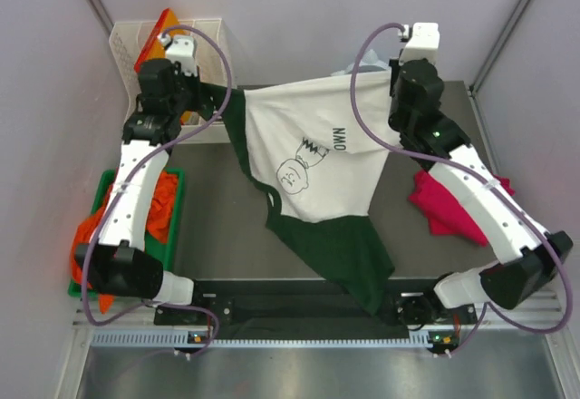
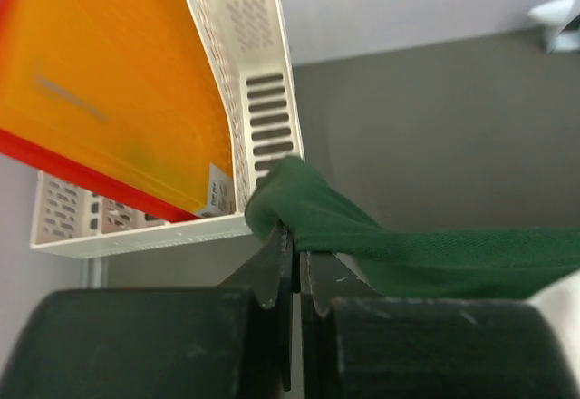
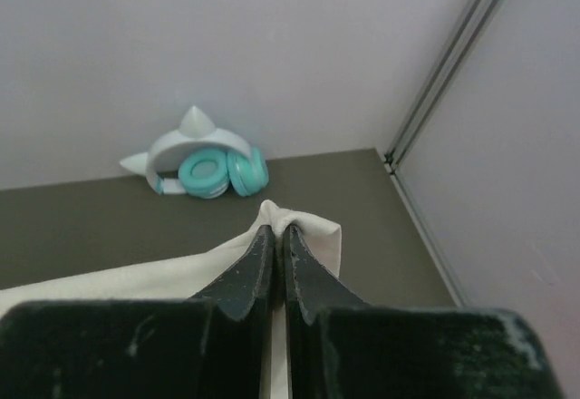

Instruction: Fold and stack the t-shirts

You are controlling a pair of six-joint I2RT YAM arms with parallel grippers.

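Observation:
A white and dark green t-shirt with a cartoon print hangs stretched between both arms above the table, its green lower part trailing down toward the near edge. My left gripper is shut on a green corner of the t-shirt, at the back left. My right gripper is shut on a white corner of the t-shirt, at the back right. A crumpled red t-shirt lies on the table under the right arm.
A white perforated basket with an orange folder stands at the back left. A green bin holding orange cloth sits at the left edge. Teal-and-white headphones lie by the back wall.

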